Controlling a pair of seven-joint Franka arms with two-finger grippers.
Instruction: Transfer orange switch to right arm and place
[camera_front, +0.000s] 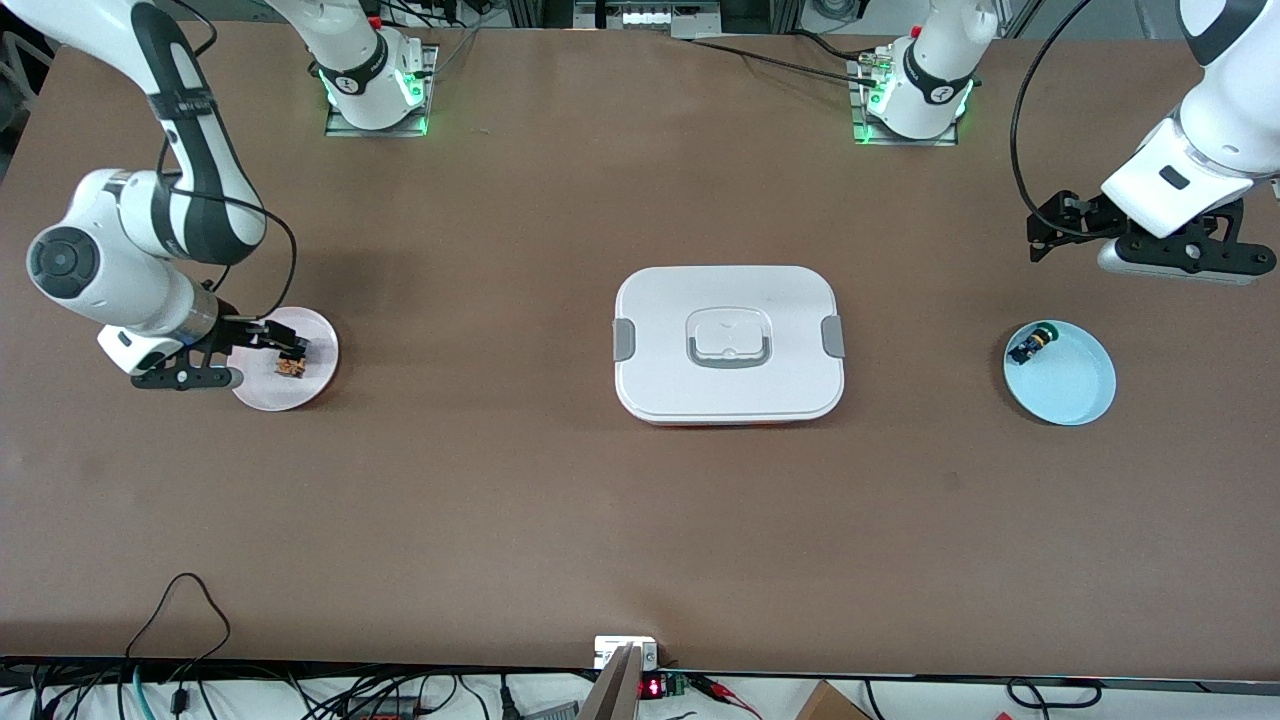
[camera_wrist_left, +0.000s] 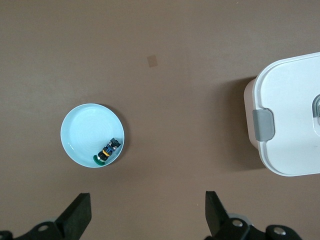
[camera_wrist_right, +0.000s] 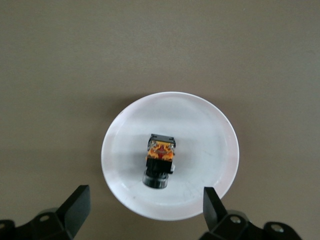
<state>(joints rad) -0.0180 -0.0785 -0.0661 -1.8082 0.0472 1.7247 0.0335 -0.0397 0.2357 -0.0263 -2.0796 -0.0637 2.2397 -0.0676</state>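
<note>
The orange switch (camera_front: 291, 368), small, black with an orange-gold part, lies on its side on a pale pink plate (camera_front: 318, 345) at the right arm's end of the table. In the right wrist view the switch (camera_wrist_right: 160, 162) rests free near the middle of the plate (camera_wrist_right: 210, 130). My right gripper (camera_front: 228, 362) hangs open and empty over the plate's edge (camera_wrist_right: 145, 212). My left gripper (camera_front: 1150, 250) is open and empty in the air at the left arm's end (camera_wrist_left: 147, 215).
A light blue plate (camera_front: 1075, 385) holding a green-capped switch (camera_front: 1032, 343) sits below the left gripper, nearer the front camera; both show in the left wrist view (camera_wrist_left: 82, 132) (camera_wrist_left: 106, 151). A white lidded box (camera_front: 728, 385) stands mid-table.
</note>
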